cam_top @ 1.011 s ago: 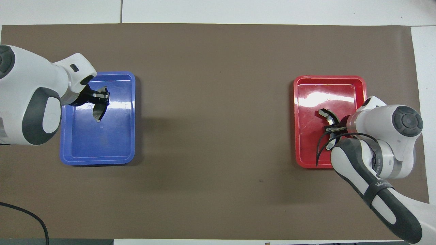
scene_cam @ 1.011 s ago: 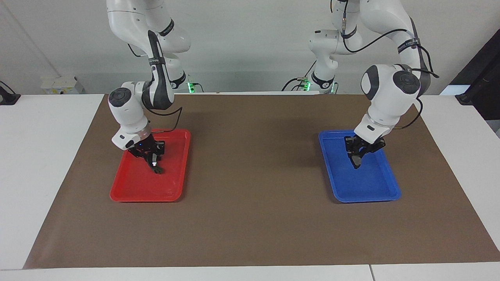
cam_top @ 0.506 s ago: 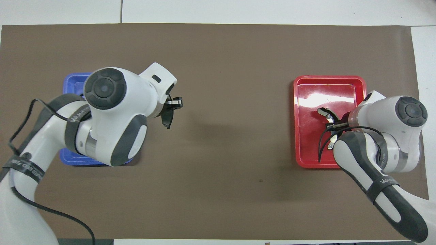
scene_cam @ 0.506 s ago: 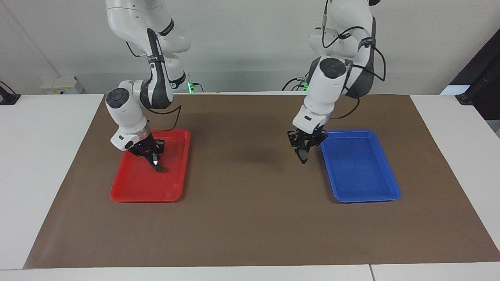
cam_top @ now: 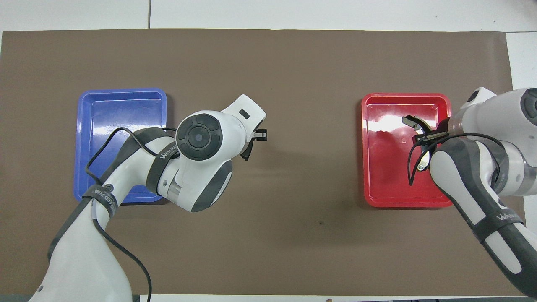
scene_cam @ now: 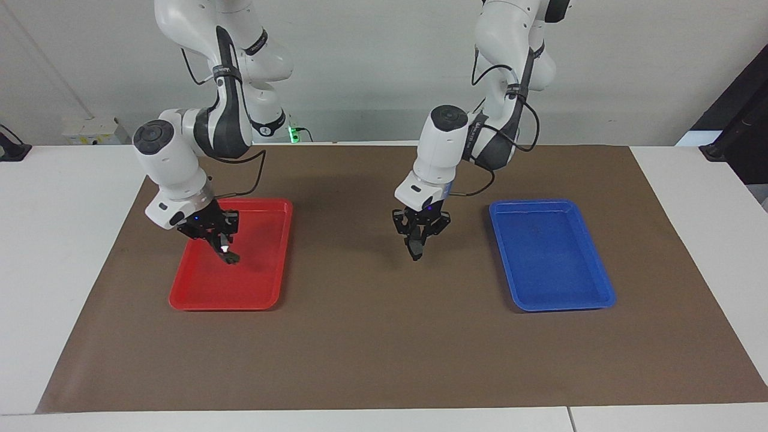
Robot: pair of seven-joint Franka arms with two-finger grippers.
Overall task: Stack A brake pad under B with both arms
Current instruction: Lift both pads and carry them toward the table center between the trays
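Hanging over the brown mat (scene_cam: pixel 384 336) between the two trays, the left gripper (scene_cam: pixel 416 251) is clamped on the short grey brake pad (scene_cam: pixel 415 249), mostly hidden by the arm in the overhead view. Over the red tray (scene_cam: pixel 198 297), the right gripper (scene_cam: pixel 225 252) is closed on the crescent piece (cam_top: pixel 413 122), partly hidden by its cable. The blue tray (scene_cam: pixel 591 297) sits toward the left arm's end of the table (scene_cam: pixel 72 252).

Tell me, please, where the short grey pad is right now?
The pad hangs in the left gripper, over the brown mat between the blue tray and the red tray.
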